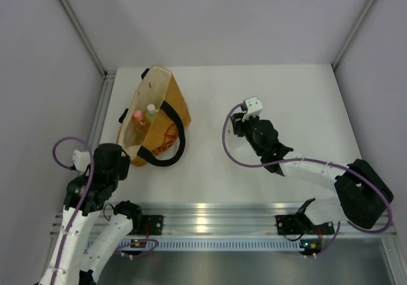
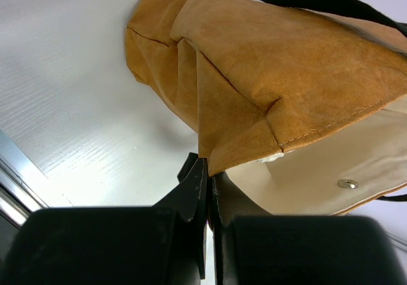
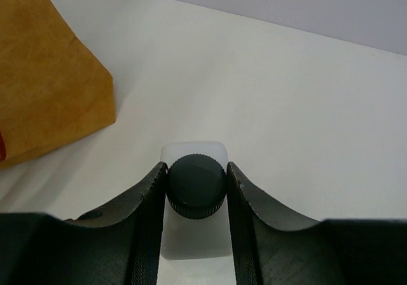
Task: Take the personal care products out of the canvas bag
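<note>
We see the white counter (image 1: 286,94) carrying the canvas bag (image 1: 173,104), which lies left of centre in the top view with its cream-lined mouth open toward the left edge. At the bag's lower corner our left hand (image 2: 208,180) is closed almost fully, pinching the fabric rim. Right of centre, well apart from the bag, our right hand (image 3: 196,170) clamps the black cap (image 3: 196,186) of the clear-white bottle (image 3: 194,237). Inside the bag we see the orange bottle (image 1: 140,125) and, just beside it, the pale green bottle (image 1: 151,112).
</note>
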Action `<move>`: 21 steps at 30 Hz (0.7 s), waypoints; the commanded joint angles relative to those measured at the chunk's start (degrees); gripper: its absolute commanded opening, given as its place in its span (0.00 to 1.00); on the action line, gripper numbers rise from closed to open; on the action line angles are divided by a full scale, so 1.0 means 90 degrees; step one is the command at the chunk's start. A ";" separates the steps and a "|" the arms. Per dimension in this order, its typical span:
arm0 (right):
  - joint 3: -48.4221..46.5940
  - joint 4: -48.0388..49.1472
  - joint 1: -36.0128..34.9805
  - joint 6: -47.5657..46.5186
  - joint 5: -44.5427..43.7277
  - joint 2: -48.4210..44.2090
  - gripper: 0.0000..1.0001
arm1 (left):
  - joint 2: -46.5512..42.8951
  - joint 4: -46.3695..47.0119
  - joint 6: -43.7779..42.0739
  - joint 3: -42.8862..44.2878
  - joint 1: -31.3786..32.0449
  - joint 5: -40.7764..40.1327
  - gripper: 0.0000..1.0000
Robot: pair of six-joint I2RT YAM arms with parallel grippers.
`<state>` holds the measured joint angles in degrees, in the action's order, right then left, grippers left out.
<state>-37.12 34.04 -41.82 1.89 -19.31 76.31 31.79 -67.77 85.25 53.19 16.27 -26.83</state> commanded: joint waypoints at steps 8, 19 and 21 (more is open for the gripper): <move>-0.0181 0.1091 0.0047 -0.0083 0.0329 -0.0149 0.49 | 0.0208 -0.0312 -0.0322 0.0194 -0.0001 0.0061 0.00; -0.1030 -0.0341 -0.0157 -0.0454 0.0242 -0.0578 0.74 | 0.0276 -0.0302 -0.0390 0.0330 -0.0001 0.0022 0.00; -0.1700 -0.1159 -0.0303 -0.0445 0.0077 -0.0560 0.74 | 0.0305 -0.0302 -0.0400 0.0428 -0.0001 0.0012 0.00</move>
<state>-43.46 30.70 -42.68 -0.93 -17.37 73.89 33.74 -67.96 82.59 54.61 16.27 -26.85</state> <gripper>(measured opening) 0.740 0.025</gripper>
